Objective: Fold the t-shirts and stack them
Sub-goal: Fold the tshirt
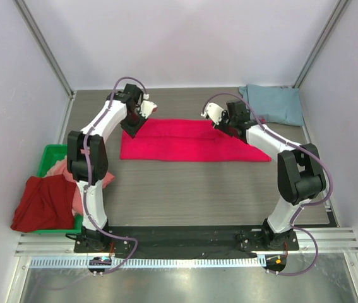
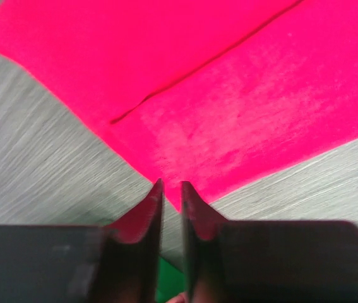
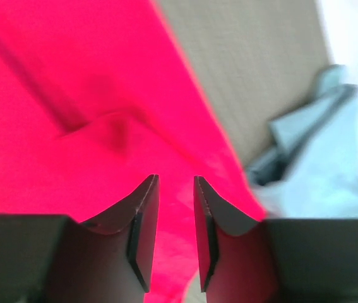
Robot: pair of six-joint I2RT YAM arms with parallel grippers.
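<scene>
**Operator:** What is on the left?

**Spotter:** At your 8 o'clock in the top view, the dark red t-shirt [image 1: 38, 203] hangs crumpled over the near rim of the green bin [image 1: 47, 155]. The salmon pink t-shirt [image 1: 60, 169] is bunched inside the bin, beside your left arm.

**Operator:** And the middle?

**Spotter:** Your crimson-pink t-shirt [image 1: 179, 144] lies flat on the table [image 1: 197, 189], just past centre. Its long axis runs 9 to 3 o'clock. The left end is square, and the right end tapers to a point aimed at about 4 o'clock. Your left gripper [image 1: 131, 129] sits at the shirt's 10 o'clock corner. Its fingers [image 2: 146, 211] leave only a thin slit, with the corner's tip right at it, so I cannot tell whether cloth is pinched. Your right gripper [image 1: 220, 128] is over the far edge at about 1 o'clock. Its fingers [image 3: 142, 208] stand slightly apart above the cloth, with a raised wrinkle just ahead. I cannot tell its grip either.

**Operator:** Far right?

**Spotter:** The dusty blue-grey t-shirt [image 1: 273, 104] lies rumpled in the far right corner, at about 2 o'clock, near the crimson-pink one.
</scene>
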